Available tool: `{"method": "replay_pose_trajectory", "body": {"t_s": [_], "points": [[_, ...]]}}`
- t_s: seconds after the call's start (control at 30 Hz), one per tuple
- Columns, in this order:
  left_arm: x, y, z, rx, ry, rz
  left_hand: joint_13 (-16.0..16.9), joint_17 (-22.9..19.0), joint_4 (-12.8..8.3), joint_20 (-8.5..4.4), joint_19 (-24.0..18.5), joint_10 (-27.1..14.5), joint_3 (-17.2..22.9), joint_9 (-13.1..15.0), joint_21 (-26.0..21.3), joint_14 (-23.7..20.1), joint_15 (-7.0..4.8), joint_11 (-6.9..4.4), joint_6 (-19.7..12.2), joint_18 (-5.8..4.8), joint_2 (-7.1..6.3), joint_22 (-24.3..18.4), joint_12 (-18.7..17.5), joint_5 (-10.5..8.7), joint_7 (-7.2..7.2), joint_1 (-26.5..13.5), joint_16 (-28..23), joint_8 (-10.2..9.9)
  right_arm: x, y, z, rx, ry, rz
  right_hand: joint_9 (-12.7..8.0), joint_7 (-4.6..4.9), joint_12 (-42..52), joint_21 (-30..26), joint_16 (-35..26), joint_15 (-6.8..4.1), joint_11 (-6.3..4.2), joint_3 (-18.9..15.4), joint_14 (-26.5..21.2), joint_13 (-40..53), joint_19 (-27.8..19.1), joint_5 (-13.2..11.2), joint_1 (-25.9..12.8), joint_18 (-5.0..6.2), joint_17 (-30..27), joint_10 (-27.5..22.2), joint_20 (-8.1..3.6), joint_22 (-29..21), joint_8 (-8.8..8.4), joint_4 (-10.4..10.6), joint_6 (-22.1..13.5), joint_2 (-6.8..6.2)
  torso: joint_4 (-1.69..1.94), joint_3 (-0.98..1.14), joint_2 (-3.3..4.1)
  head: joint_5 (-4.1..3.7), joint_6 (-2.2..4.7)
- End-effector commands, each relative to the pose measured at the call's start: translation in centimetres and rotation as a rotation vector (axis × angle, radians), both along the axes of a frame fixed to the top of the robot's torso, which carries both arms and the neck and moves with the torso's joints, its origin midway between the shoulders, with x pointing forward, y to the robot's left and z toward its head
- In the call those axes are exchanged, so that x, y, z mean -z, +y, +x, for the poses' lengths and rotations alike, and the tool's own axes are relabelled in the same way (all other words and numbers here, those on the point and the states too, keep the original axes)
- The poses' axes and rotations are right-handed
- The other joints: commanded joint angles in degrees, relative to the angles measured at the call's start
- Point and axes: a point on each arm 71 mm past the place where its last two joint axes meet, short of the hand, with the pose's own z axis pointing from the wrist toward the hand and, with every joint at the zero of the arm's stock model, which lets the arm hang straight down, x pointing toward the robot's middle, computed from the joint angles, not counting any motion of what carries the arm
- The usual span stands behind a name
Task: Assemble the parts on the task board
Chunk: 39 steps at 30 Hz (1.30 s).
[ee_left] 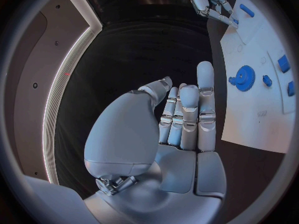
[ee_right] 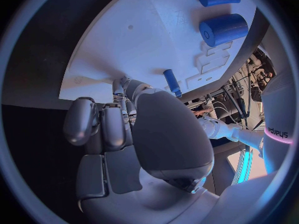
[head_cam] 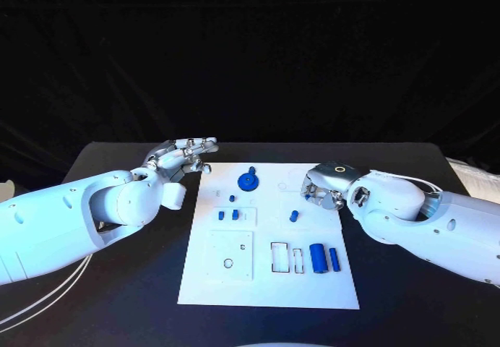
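Black table [head_cam: 125,289] carrying white task board [head_cam: 266,285] at centre; left hand [head_cam: 186,157] hovering beside board's far left corner, fingers loosely curled together, holding nothing; blue gear [head_cam: 248,181] lying just beside it on board; right hand [head_cam: 321,189] hanging over board's far right edge, fingers curled inward, grasping a small blue piece at the fingertips; small blue peg [head_cam: 294,215] lying just beside it; blue cylinder [head_cam: 318,258] and blue rod [head_cam: 334,259] resting nearer robot.

Your left hand [ee_left: 181,119] holds nothing, fingers loosely curled together above the black table [ee_left: 156,50]. Beside it lies the board [ee_left: 255,119] with a blue gear [ee_left: 244,77]. Your right hand [ee_left: 209,0] hangs at its far edge.
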Motion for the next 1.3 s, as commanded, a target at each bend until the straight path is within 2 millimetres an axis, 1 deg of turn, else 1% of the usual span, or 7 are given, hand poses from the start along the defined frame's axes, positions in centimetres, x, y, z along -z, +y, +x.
{"method": "replay_pose_trajectory", "body": {"t_s": [0.03,0.37,0.5,0.63,0.9,1.07,1.3], "points": [[-0.1,0.0,0.0,-0.002,-0.01,-0.009,0.02,-0.05,-0.27,0.02,-0.45,0.16,-0.05,0.01,-0.34,-0.4,0.09,-0.14,0.36,0.54,-0.07,-0.09,0.24,0.16,0.0,-0.09,-0.03,0.17,-0.2,0.2,-0.2,-0.001,-0.049,0.045,0.08,0.14,0.22,0.46,-0.27,-0.3,-0.01,0.71,2.57,0.07,0.58,0.15,-0.66,-0.81,-0.16,0.56,-0.02,0.53,0.04,-0.22,0.22,0.08,0.03,-0.04,-0.05,0.04,0.09],[-0.1,0.2,0.1,-0.013,-0.012,-0.005,-0.06,-0.3,-0.37,0.05,-0.46,-0.26,-0.07,-0.04,-0.35,-0.53,0.16,-0.01,0.1,0.52,-0.13,-0.11,0.24,0.23,0.11,-0.11,-0.03,0.07,-1.7,0.4,-1.0,-0.02,-0.089,0.118,0.21,0.28,0.2,0.71,-0.22,-0.24,0.1,2.68,2.57,0.07,0.73,0.13,-1.81,-0.86,-0.37,0.71,0.02,0.86,0.0,-1.09,0.31,-0.54,0.0,-0.02,0.05,-0.01,0.14],[-0.1,0.2,0.1,-0.015,-0.012,-0.005,-0.07,-0.42,-0.4,0.06,-0.48,-0.37,-0.09,-0.05,-0.36,-0.58,0.18,0.01,0.02,0.51,-0.16,-0.12,0.24,0.26,0.14,-0.13,-0.05,0.05,-2.3,1.4,-1.9,-0.052,-0.088,0.147,0.24,0.32,0.2,0.74,-0.18,-0.22,0.15,2.87,2.57,0.07,0.74,0.13,-2.02,-0.86,-0.35,0.75,0.03,0.89,0.01,-1.21,0.37,-0.71,-0.07,-0.01,0.04,0.26,-0.04],[-0.1,0.2,0.0,-0.014,-0.013,-0.005,-0.08,-0.49,-0.42,0.08,-0.49,-0.46,-0.11,-0.06,-0.36,-0.62,0.2,0.04,-0.05,0.5,-0.19,-0.13,0.25,0.28,0.16,-0.15,-0.05,0.03,-2.6,2.8,-2.9,-0.098,-0.087,0.178,0.26,0.37,0.19,0.75,-0.18,-0.21,0.19,3.03,2.56,0.06,0.74,0.13,-2.14,-0.86,-0.39,0.75,0.03,0.91,0.01,-1.32,0.37,-0.81,0.07,-0.01,0.06,0.53,-0.31],[-0.1,0.0,0.0,-0.01,-0.014,-0.007,-0.09,-0.56,-0.43,0.09,-0.51,-0.55,-0.12,-0.06,-0.37,-0.67,0.22,0.07,-0.1,0.5,-0.2,-0.13,0.26,0.3,0.18,-0.17,-0.06,0.01,-2.6,6.9,-5.3,-0.214,-0.059,0.239,0.29,0.56,0.17,0.81,-0.15,-0.14,0.34,3.49,2.54,0.06,0.76,0.14,-2.38,-0.88,-0.43,0.73,0.07,0.98,-0.02,-1.67,0.36,-0.99,0.17,-0.13,0.0,2.38,-0.93],[-0.2,-0.2,0.0,-0.004,-0.014,-0.01,-0.1,-0.62,-0.44,0.1,-0.52,-0.63,-0.14,-0.07,-0.38,-0.7,0.24,0.09,-0.15,0.49,-0.22,-0.14,0.26,0.31,0.2,-0.19,-0.07,-0.01,-1.4,9.2,-6.6,-0.271,-0.015,0.261,0.31,0.67,0.15,0.75,-0.18,-0.1,0.41,3.63,2.52,0.05,0.71,0.15,-2.53,-0.85,-0.51,0.69,0.1,0.86,-0.04,-1.82,0.33,-1.09,0.08,-0.03,0.1,3.98,-1.62],[-0.2,-0.3,-0.1,0.0,-0.015,-0.012,-0.1,-0.62,-0.44,0.1,-0.52,-0.63,-0.14,-0.07,-0.38,-0.7,0.24,0.09,-0.15,0.49,-0.22,-0.14,0.26,0.31,0.2,-0.19,-0.07,-0.01,0.6,11.1,-7.8,-0.31,0.055,0.279,0.32,0.78,0.13,0.73,-0.2,-0.08,0.48,3.77,2.5,0.04,0.68,0.17,-2.63,-0.84,-0.57,0.62,0.13,0.81,-0.07,-2.01,0.29,-1.16,-0.01,-0.16,0.07,4.99,-2.22]]}}
